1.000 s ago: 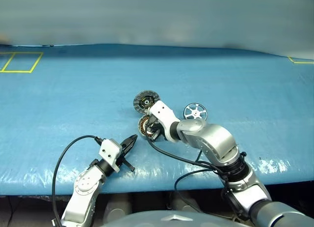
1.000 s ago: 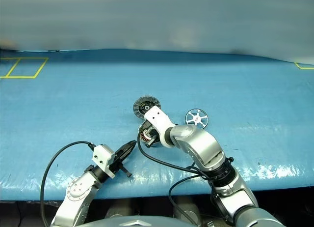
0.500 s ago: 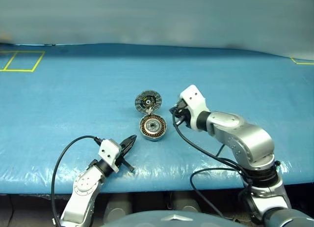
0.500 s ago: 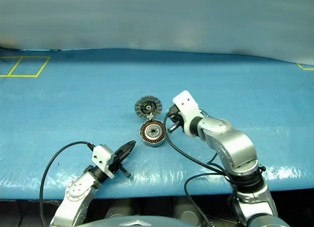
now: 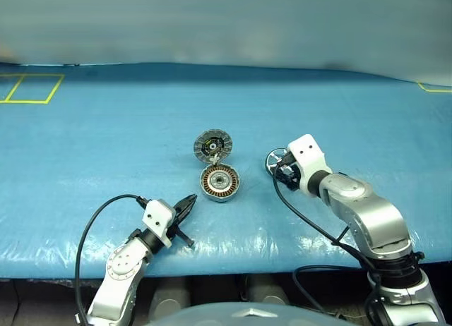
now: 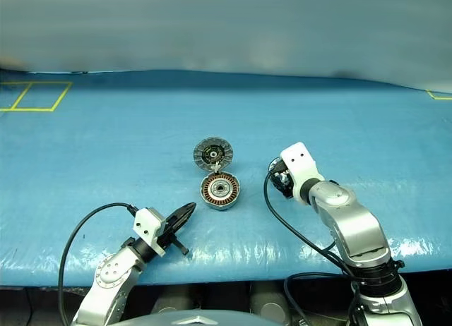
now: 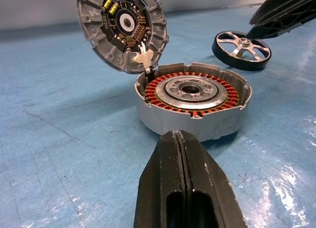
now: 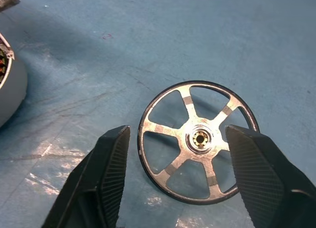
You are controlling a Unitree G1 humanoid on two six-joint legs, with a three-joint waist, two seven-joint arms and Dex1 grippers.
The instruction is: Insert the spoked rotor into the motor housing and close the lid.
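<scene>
The spoked rotor (image 8: 197,139) lies flat on the blue table, right of the motor housing (image 5: 219,183). My right gripper (image 8: 177,132) is open and hovers just over the rotor, one finger on each side of it, not touching. The housing shows its copper windings (image 7: 192,107). The lid (image 5: 212,146) stands tilted open at the housing's far rim, circuit face showing (image 7: 122,28). My left gripper (image 5: 192,198) is shut on nothing, low over the table. It points at the housing from the near left, a short way off it.
The blue table cover (image 5: 106,142) spreads wide on all sides. A yellow tape square (image 5: 28,88) marks the far left corner and a yellow mark (image 5: 432,87) the far right. Black cables (image 5: 311,220) trail from both wrists toward the near edge.
My right gripper has swung right, from the housing to above the spoked rotor, and has opened. The housing and open lid are now uncovered. The left arm has kept still.
</scene>
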